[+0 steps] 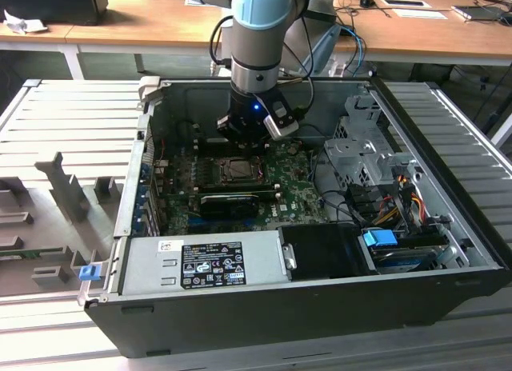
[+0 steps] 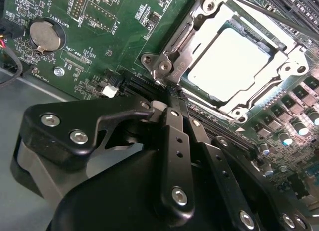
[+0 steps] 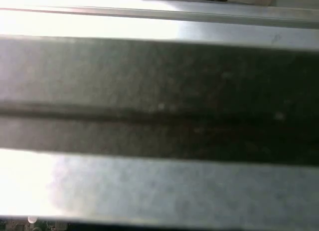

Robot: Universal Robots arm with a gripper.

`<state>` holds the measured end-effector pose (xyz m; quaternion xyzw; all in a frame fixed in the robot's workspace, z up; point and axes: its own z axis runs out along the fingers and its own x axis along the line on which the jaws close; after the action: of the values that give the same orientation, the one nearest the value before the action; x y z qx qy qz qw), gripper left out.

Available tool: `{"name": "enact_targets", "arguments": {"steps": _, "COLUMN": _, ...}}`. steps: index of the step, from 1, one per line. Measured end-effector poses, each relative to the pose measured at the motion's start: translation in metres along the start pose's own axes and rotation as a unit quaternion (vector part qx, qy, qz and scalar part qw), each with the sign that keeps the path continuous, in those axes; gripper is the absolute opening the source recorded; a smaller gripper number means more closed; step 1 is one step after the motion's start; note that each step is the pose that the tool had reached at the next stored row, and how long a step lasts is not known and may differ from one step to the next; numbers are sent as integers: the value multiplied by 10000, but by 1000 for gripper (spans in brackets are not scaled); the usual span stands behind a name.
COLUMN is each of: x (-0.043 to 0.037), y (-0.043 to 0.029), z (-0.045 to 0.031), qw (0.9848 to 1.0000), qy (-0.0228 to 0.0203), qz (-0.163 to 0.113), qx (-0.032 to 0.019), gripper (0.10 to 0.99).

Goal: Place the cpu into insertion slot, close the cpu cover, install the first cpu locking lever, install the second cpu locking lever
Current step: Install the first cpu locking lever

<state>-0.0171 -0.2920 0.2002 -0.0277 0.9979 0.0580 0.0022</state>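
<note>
Levers appear to be the step in hand: the cpu (image 2: 233, 61) sits in the insertion slot (image 1: 238, 169) mid-motherboard, the cpu cover (image 2: 187, 39) down over it. The tool (image 2: 172, 99), fingers together and empty, touches the cover's hinge corner; pressing a lever calls for fine aim.

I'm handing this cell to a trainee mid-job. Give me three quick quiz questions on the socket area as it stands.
1. True or false: the cpu lies in the slot.
2. The cover is: A) down over the cpu, B) standing open.
3. Which part of the socket is the gripper nearest in the second wrist view?

Key: 1 true. 2 A. 3 The corner hinge.
</note>
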Motion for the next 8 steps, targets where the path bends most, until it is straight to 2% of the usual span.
{"name": "enact_targets", "arguments": {"steps": 5, "x": 0, "y": 4, "z": -37, "qw": 10000, "qy": 3, "qz": 0, "qx": 1, "gripper": 106}}
{"name": "enact_targets", "arguments": {"steps": 8, "x": -1, "y": 11, "z": -93, "qw": 10000, "qy": 7, "qz": 0, "qx": 1, "gripper": 106}}
